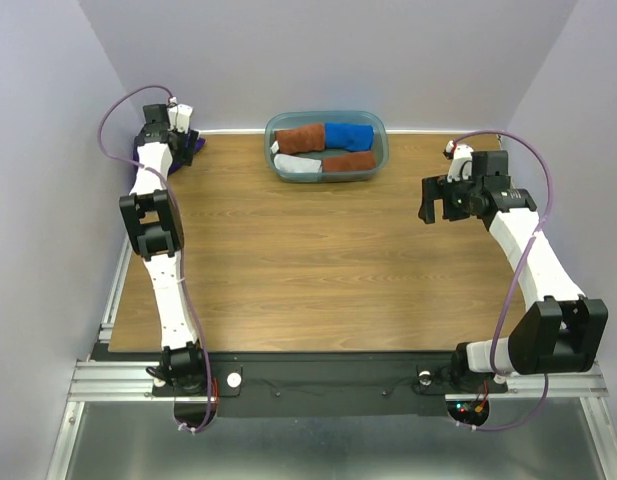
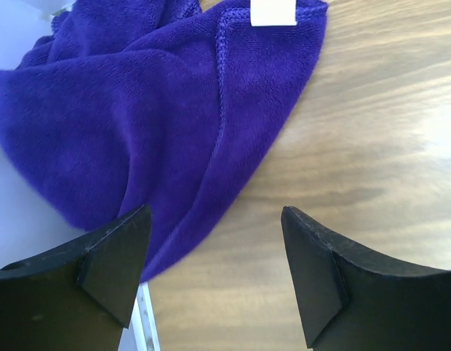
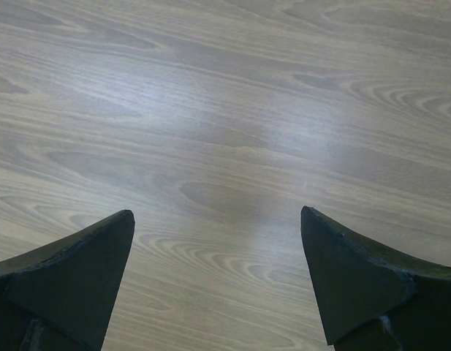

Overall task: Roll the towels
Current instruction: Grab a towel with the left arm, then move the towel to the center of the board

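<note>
The purple towel (image 2: 137, 110) lies bunched at the bench's (image 1: 318, 270) far left corner, just ahead and left of the left gripper (image 2: 214, 213). That gripper is wide and empty. The towel's hem runs away from it toward the tag (image 2: 273, 11). The right gripper (image 3: 215, 212), also wide and empty, hovers well apart over bare wood.
</note>
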You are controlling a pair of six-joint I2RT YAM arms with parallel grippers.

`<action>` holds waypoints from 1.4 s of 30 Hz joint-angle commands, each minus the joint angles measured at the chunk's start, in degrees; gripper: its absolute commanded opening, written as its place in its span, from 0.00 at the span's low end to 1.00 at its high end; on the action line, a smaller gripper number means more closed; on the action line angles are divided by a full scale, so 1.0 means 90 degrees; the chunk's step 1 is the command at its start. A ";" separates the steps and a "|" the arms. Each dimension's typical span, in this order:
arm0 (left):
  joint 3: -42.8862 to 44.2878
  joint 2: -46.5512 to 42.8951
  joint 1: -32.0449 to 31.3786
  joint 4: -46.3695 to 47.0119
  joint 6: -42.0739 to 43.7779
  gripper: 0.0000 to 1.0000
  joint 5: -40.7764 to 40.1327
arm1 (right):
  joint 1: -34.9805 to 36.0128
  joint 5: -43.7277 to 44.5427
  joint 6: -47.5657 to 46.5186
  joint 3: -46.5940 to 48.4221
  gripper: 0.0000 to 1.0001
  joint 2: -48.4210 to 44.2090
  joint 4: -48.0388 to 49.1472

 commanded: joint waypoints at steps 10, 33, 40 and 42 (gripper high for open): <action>0.0187 0.0739 0.0037 0.1315 0.1059 0.64 -0.1137 | -0.0028 0.0127 -0.0089 0.0464 1.00 0.0064 -0.0303; -0.4184 -0.3837 -0.1924 -0.1260 0.1968 0.00 0.0793 | -0.0018 -0.0175 0.0077 0.0932 1.00 0.0103 -0.0596; -0.5338 -0.4679 -0.3165 -0.2571 0.2017 0.00 0.2131 | -0.0037 -0.0263 0.0087 0.1108 1.00 0.0054 -0.0880; -0.5447 -0.4914 -0.3719 -0.2795 0.2046 0.00 0.2405 | -0.0037 -0.0419 0.0029 0.1089 1.00 0.0035 -0.0997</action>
